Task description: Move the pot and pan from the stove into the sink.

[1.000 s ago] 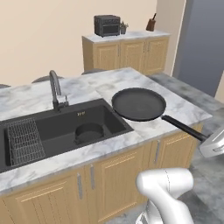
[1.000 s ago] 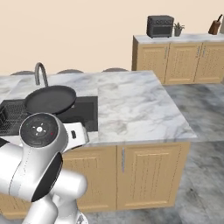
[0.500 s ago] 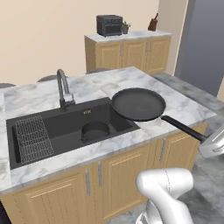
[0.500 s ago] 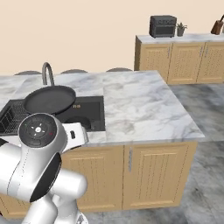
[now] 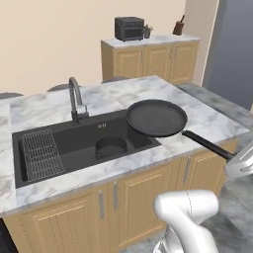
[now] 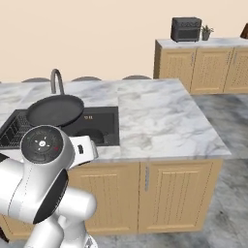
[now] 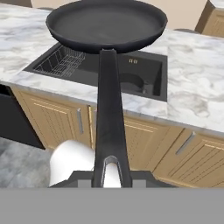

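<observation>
My gripper is shut on the end of the long black handle of the pan. The shallow dark pan hangs level and high, well clear of the counter, and its left rim reaches over the right edge of the black sink. From the right base view the pan covers part of the basin. The pot, round and dark, sits on the sink floor near the middle, below and left of the pan. The stove is out of view.
A wire rack fills the sink's left side and a dark arched faucet stands behind the basin. Marble counter stretches to the right. A far cabinet carries a toaster oven.
The whole scene has slid a little to the right in both base views, so the base has driven. The pan stays in my grip and now overlaps the sink's right edge.
</observation>
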